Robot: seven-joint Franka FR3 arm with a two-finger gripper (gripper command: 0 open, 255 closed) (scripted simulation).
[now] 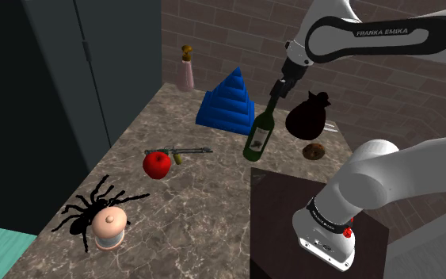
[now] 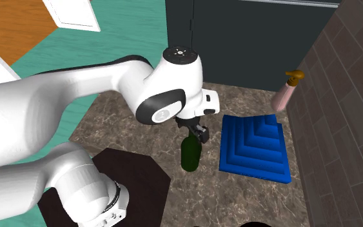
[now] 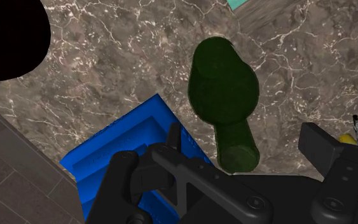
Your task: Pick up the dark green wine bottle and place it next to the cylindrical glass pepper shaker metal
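Black gripper [image 1: 279,89] hangs right over the dark green wine bottle [image 1: 258,136]. In the wrist view its fingers [image 3: 320,143] sit spread either side of the neck with a gap both sides, nothing pinched. In the shoulder view the bottle's on the marble counter [image 1: 197,206] with a blue stepped pyramid [image 1: 227,101] just beside it at 10 o'clock and a black pouch [image 1: 308,115] near at 2, while the pinkish shaker [image 1: 108,228] is well apart at 8 o'clock, touching a black spider [image 1: 85,215], red apple [image 1: 157,164] roughly between.
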